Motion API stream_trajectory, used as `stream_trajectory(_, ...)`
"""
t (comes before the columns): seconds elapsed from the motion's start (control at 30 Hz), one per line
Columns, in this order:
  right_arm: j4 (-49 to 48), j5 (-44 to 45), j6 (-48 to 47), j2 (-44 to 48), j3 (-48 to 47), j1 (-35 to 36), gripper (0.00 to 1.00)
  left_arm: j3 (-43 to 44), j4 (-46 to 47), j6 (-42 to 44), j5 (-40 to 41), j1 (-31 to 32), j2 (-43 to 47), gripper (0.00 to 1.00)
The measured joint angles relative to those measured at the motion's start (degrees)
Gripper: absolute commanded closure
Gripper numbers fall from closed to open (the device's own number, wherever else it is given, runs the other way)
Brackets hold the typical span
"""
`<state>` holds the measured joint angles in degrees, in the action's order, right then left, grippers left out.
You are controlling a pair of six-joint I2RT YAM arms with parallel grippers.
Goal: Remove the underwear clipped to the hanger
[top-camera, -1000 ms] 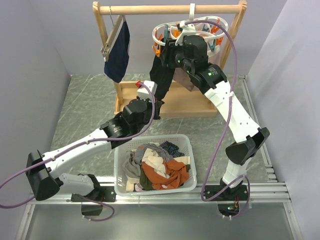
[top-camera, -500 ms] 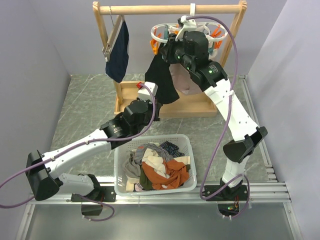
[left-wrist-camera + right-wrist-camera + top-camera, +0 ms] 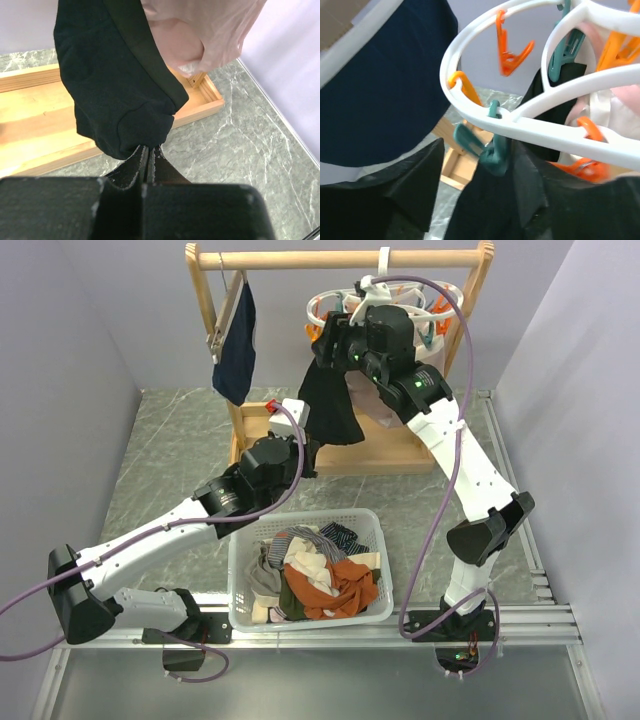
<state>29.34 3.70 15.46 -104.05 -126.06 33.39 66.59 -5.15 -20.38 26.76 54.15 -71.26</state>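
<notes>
Beyond the basket (image 3: 238, 580) of clothes, the left gripper (image 3: 149, 149) has reached slightly farther over the surface (image 3: 165, 460) than a moment ago. Its fingers are together, pinching the bottom hem of the black underwear (image 3: 110, 85). This and the pale pink underwear (image 3: 200, 30) hang from the hanger (image 3: 560, 127), which has swung back rightward. The right gripper (image 3: 338, 343) has its fingers apart around a teal peg (image 3: 492, 152).

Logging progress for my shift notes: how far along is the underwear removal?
Done: nothing visible; the black underwear and pale pink underwear hang from the hanger. In hand: the left gripper pinches the black one's bottom edge, the right gripper is up by a teal peg. Left: unclipping every piece.
</notes>
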Motion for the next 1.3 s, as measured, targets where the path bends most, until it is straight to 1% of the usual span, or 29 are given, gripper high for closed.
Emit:
stream_trajectory(0.03, 0.09, -0.28, 0.04, 0.00, 0.00, -0.02, 0.25, 0.04, 0.02, 0.00, 0.04, 0.00, 0.00, 0.99)
stream_trajectory(0.13, 0.26, -0.74, 0.33, 0.31, 0.31, -0.09, 0.19, 0.09, -0.09, -0.02, 0.04, 0.00, 0.00, 0.99)
stream_trajectory(0.23, -0.68, -2.71, 0.63, 3.80, 5.20, -0.33, 0.13, 0.09, -0.33, -0.09, 0.02, 0.02, 0.02, 0.99)
stream_trajectory(0.5, -2.89, -11.04, 2.82, 20.63, 18.08, -2.34, 0.10, 0.09, -1.05, -0.55, -0.13, 0.07, 2.08, 0.99)
stream_trajectory(0.6, -3.13, -12.83, 4.31, 27.02, 22.99, -3.21, 0.10, 0.07, -1.53, -1.11, -0.59, 0.11, 3.39, 0.99)
stream_trajectory(0.7, -3.19, -13.94, 5.31, 30.91, 25.77, -4.28, 0.09, 0.00, -1.64, -1.60, -1.57, 0.11, 4.50, 0.99)
stream_trajectory(0.87, -2.84, -14.53, 7.72, 31.74, 27.61, -7.13, 0.09, -0.02, -2.08, -1.68, -2.97, 0.22, 5.09, 0.99)
stream_trajectory(0.97, -2.49, -14.75, 8.35, 31.71, 29.70, -7.85, 0.09, 0.24, -3.63, -1.90, -3.87, 0.44, 5.14, 0.99)
stream_trajectory(1.1, -2.05, -17.31, 8.57, 31.87, 31.82, -7.87, 0.10, 1.14, -5.53, -2.86, -5.27, 0.74, 5.86, 0.99)
stream_trajectory(1.3, -2.05, -20.98, 11.87, 34.77, 40.37, -6.86, 0.10, 1.27, -6.95, -4.66, -6.49, 1.53, 8.55, 0.99)
